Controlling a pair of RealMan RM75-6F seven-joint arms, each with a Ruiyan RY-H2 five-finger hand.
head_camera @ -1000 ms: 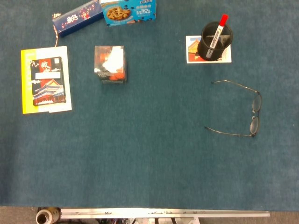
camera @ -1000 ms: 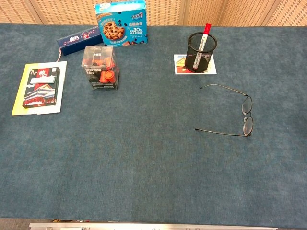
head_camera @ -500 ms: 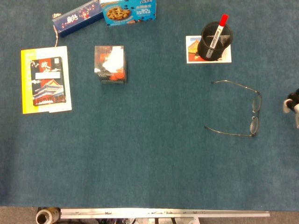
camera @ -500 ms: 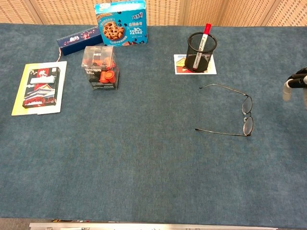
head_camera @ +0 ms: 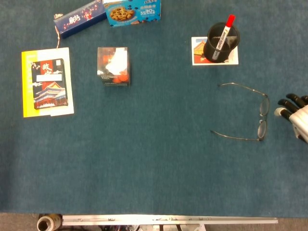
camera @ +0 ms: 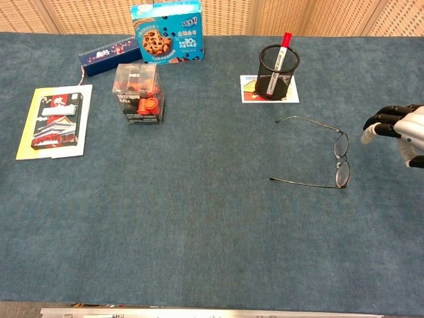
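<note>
My right hand (head_camera: 296, 115) comes in from the right edge of the table, also seen as the right hand (camera: 396, 129) in the chest view. Its fingers (head_camera: 290, 102) are apart and hold nothing. It hovers just right of a pair of thin wire-rimmed glasses (head_camera: 261, 128), which lie unfolded on the blue cloth with the lenses toward the hand and the arms pointing left. A small gap separates the fingertips from the glasses (camera: 342, 173). My left hand shows in neither view.
Behind the glasses, a black mesh pen cup (head_camera: 222, 42) with a red-capped marker (head_camera: 230, 20) stands on a picture card (head_camera: 198, 52). Far left lies a booklet (head_camera: 47, 83). A clear box with orange parts (head_camera: 113, 66), a cookie box (head_camera: 132, 12) and a long blue box (head_camera: 79, 18) stand at the back.
My right hand has entered from the right edge and moved left toward the glasses. One second ago it was out of view. Nothing on the table has moved.
</note>
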